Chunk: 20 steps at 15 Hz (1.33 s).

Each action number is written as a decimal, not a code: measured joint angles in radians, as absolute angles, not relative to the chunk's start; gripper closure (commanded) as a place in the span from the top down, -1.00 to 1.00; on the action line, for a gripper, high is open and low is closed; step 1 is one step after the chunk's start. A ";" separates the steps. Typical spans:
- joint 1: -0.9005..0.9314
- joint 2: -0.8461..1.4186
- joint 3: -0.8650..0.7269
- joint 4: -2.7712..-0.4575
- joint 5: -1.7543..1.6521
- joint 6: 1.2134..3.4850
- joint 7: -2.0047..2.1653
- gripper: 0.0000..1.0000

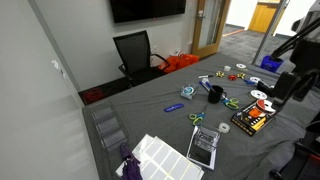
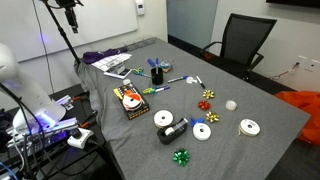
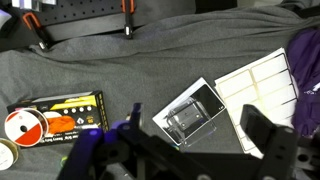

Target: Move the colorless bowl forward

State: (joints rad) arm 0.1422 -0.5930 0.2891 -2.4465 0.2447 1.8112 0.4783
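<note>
Claw: the claw is seen spread wide in the wrist view, with nothing between its jaws. It is hung high over the surface, so a broad stretch of cloth can be looked down on.
Bowl: the bowl is picked out in an exterior view, well apart from the claw, out past the mug and near the blue thing. It is not caught in the wrist view at all, and its exact pose cannot be made out at this size.
Under the claw: a clear box is lying straight below the open jaws. White label sheets are to one side of it and an orange-and-black box to the other. None of these is wanted.
Edge of view: a roll of tape is tucked just beside the orange-and-black box.
Step in hand: the approach is judged not yet begun. The claw is probably held open and high so that the clutter can be cleared on the way across.
Room around the bowl: bare cloth is seen on the side away from the mug, so there looks to be space for it to be shifted.
Next move: the claw would need to be carried over the mug and lowered onto the bowl's rim.
Risk: thin clear plastic may be squashed or flicked away, and the mug or the blue thing could be clipped.
</note>
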 measured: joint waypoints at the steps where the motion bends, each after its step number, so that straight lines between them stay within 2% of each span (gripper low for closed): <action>1: 0.137 -0.586 0.277 -2.439 0.238 1.811 0.459 1.00; 11: 0.132 -0.556 0.254 -2.424 0.241 1.837 0.457 1.00; 20: 0.090 -0.393 0.264 -2.525 0.213 2.241 0.701 1.00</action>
